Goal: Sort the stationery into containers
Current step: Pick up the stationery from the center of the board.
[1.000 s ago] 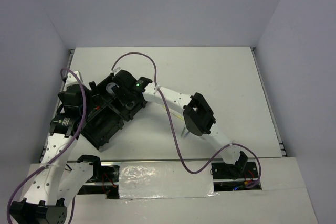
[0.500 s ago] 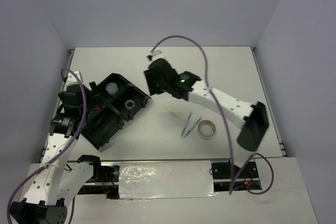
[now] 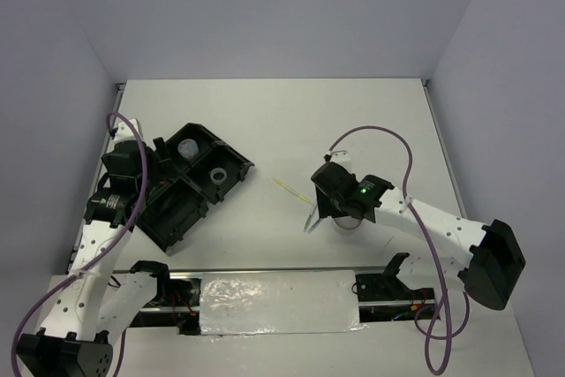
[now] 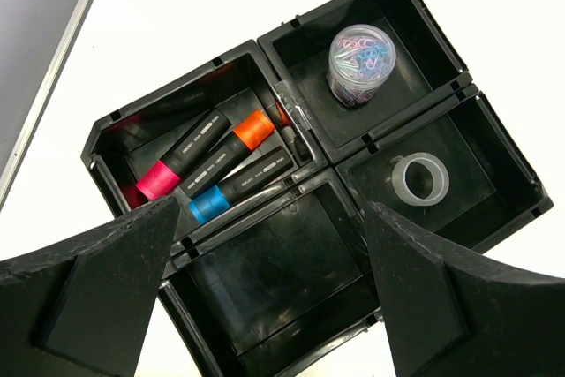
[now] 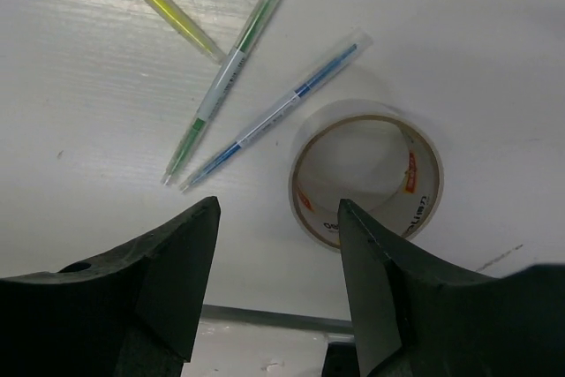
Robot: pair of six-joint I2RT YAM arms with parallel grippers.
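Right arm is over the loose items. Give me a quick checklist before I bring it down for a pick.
1. Is the right gripper open and holding nothing? Ok, the jaws are spread wide.
2. Is the tape roll centred between the jaws? Not ok: it sits off to one side, partly under one finger.
3. Is the blue pen clear of the roll? Cannot tell: it lies very close along the roll's edge.
4. Does the organiser tray have a free compartment? Ok, one is bare.
5. Is the drop path clear? Probably not ok: the left gripper hovers open over the tray.
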